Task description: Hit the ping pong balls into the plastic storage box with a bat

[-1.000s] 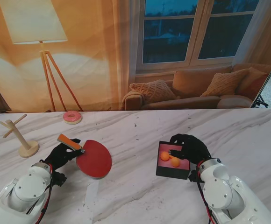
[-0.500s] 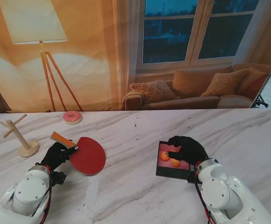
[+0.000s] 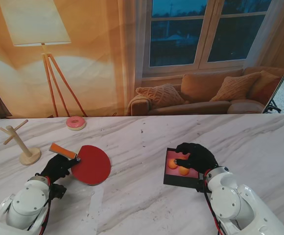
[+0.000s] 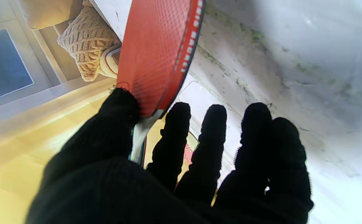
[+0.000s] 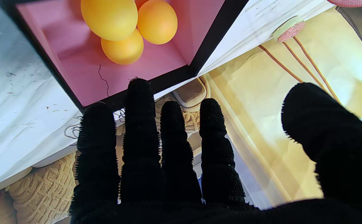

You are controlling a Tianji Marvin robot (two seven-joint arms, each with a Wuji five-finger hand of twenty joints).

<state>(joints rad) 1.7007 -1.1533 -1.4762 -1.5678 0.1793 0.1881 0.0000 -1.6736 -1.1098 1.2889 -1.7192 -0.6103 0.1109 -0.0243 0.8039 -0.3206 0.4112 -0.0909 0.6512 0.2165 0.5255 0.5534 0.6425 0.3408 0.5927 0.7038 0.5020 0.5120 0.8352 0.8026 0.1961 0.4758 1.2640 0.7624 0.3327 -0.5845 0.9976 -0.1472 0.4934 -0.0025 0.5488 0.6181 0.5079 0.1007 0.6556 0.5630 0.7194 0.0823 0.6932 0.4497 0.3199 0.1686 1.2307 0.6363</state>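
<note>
Beside bat (image 3: pixel 89 165): wooden peg stand (image 3: pixel 23 147), pink donut (image 3: pixel 76 123)

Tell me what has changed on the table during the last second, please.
The left hand, still gripping the bat, drew it back toward me and to the left, the red blade flattening. The right hand stayed over the box with its orange balls. The wooden stand and doughnut did not move.
</note>
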